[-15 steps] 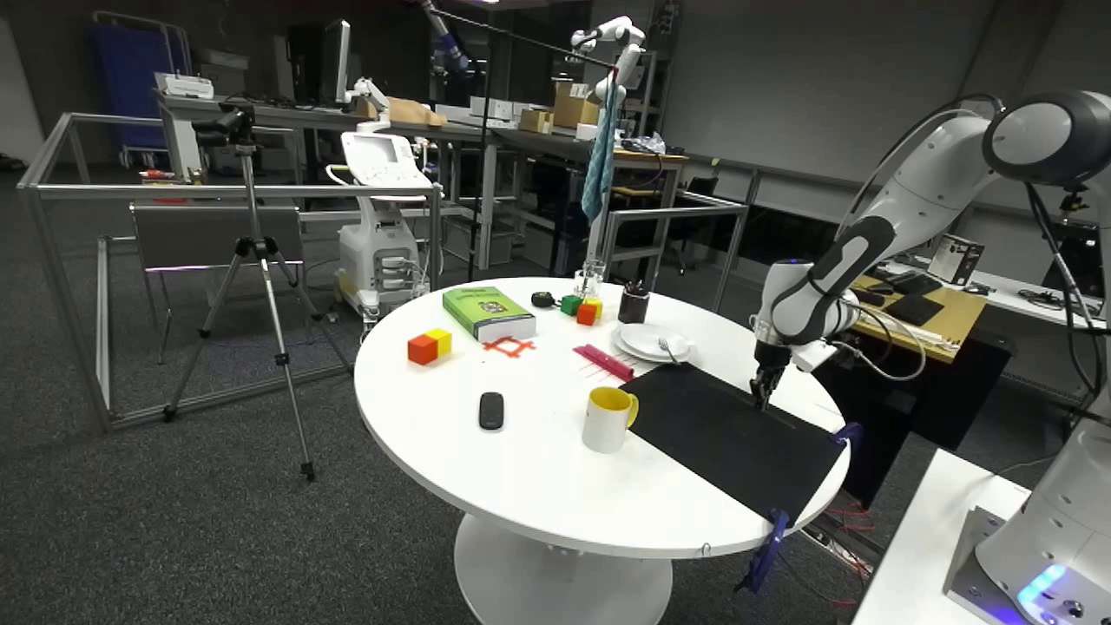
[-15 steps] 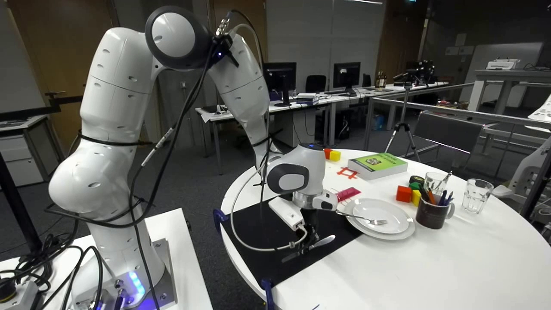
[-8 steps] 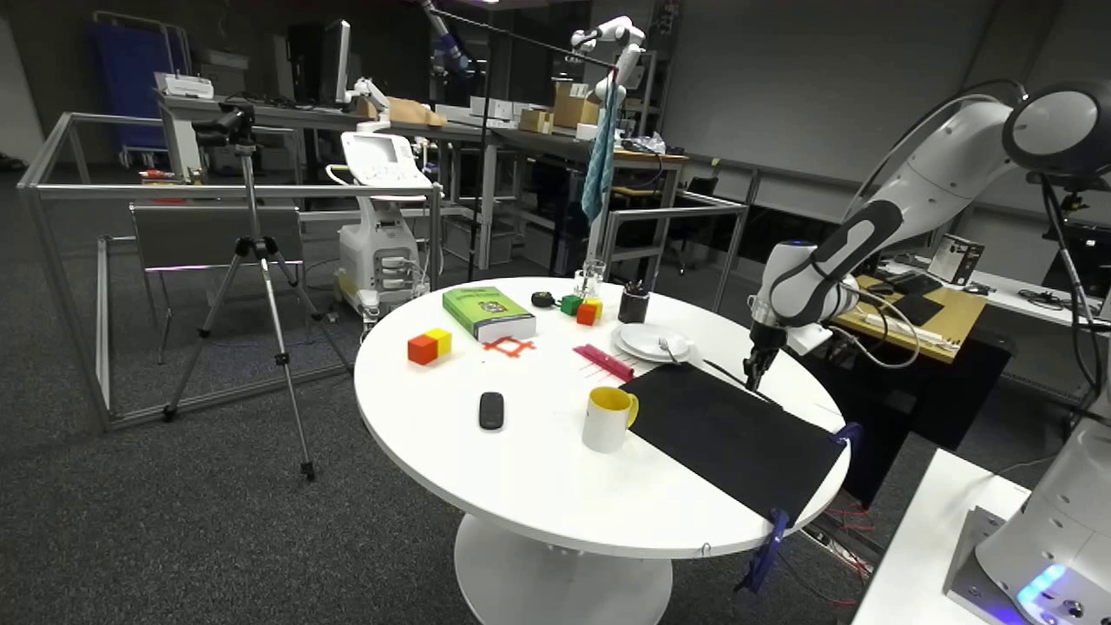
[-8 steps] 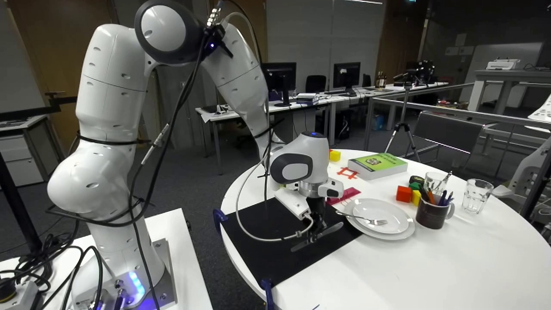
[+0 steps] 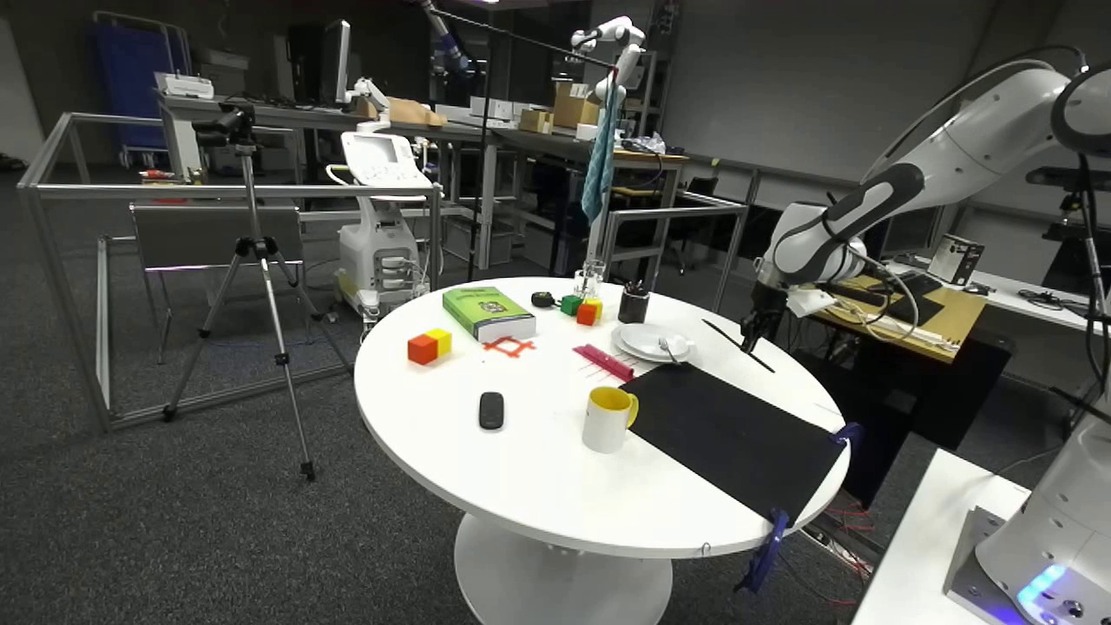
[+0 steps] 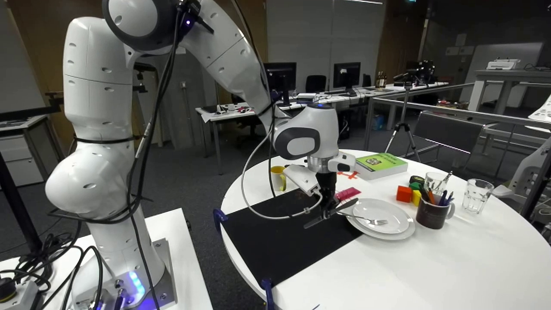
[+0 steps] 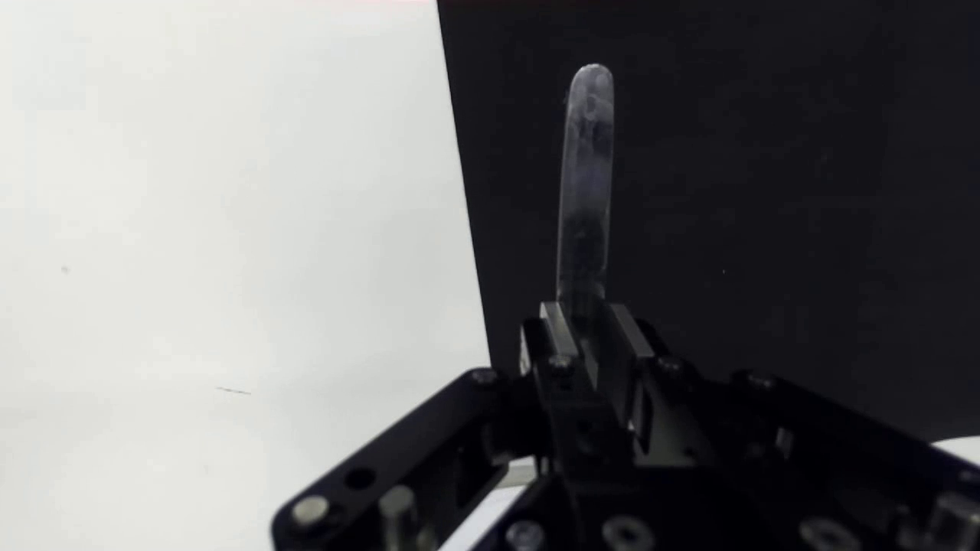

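My gripper [image 7: 586, 315] is shut on a metal knife [image 7: 588, 168], whose rounded end points away from the fingers in the wrist view. The knife [image 6: 347, 206] hangs above the black mat [image 6: 284, 245], raised and roughly level, one end near the plates. In an exterior view, it shows as a thin dark line, the knife [image 5: 722, 333], to both sides of the gripper [image 5: 748, 344]. Beside the mat lie stacked white plates [image 6: 402, 232] with a fork [image 6: 373, 221] resting across the rim. The part of the knife between the finger pads is mostly hidden.
A white mug with yellow inside [image 5: 605, 427] stands by the mat. Around the table are a pink piece [image 5: 605, 362], a green book [image 5: 488, 314], coloured cubes [image 6: 403, 194], a dark pen mug [image 6: 431, 215], glasses [image 6: 477, 196] and blue clamps [image 5: 767, 549] at the edge.
My gripper has risen from close to the mat, lifting the knife with it. It has also shifted toward the plates. Other things on the table look unmoved.
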